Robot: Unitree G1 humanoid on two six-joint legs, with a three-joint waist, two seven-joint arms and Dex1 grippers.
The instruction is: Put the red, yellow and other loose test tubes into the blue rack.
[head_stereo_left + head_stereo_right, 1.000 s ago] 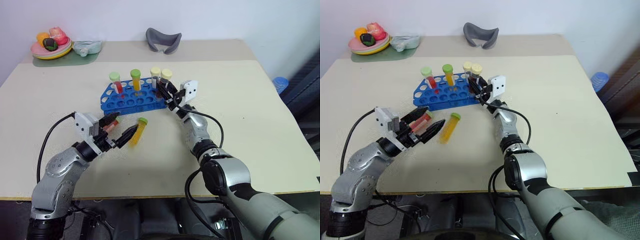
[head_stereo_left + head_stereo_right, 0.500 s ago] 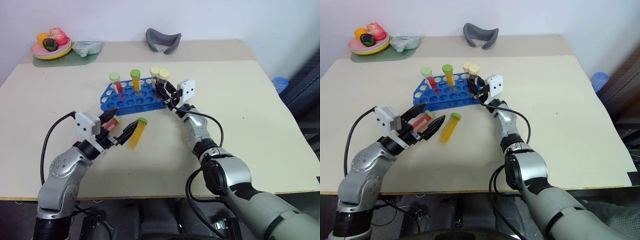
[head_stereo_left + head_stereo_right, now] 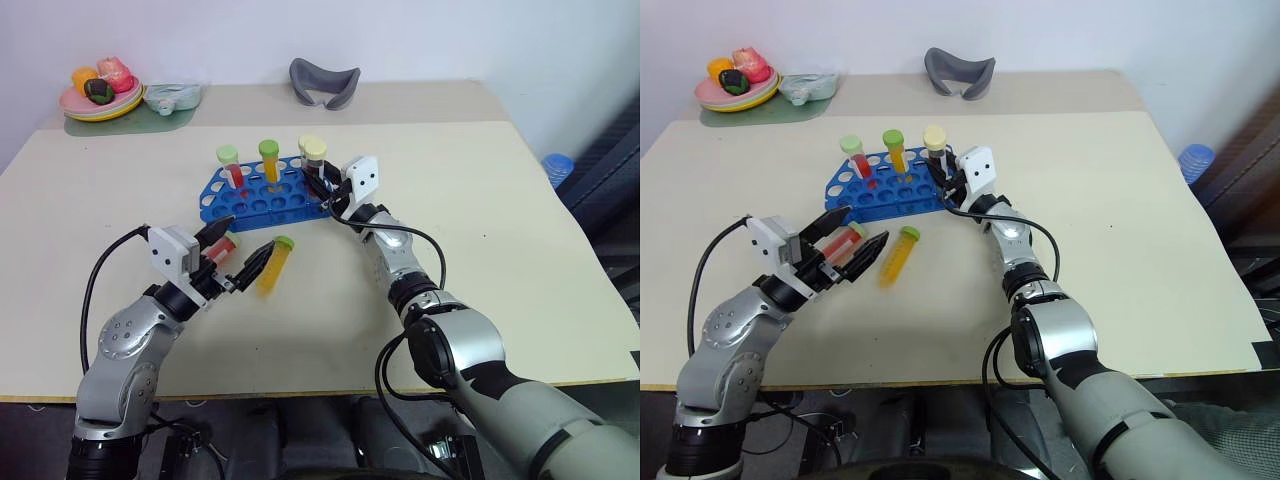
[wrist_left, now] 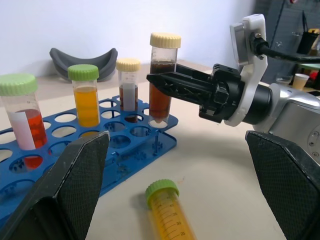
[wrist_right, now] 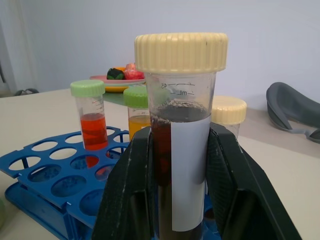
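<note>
My right gripper clamps the brown tube upright over the blue rack; my left gripper gapes wide, empty.

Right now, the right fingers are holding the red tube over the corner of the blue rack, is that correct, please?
Not quite: the right fingers hold the dark brown tube with a pale yellow cap, as the right wrist view shows. It is over the corner of the blue rack.

Blue rack sits at frame centre-left on the table, tubes standing in it. Right pincer grips a brown tube at its right end. Yellow tube lies below.
</note>
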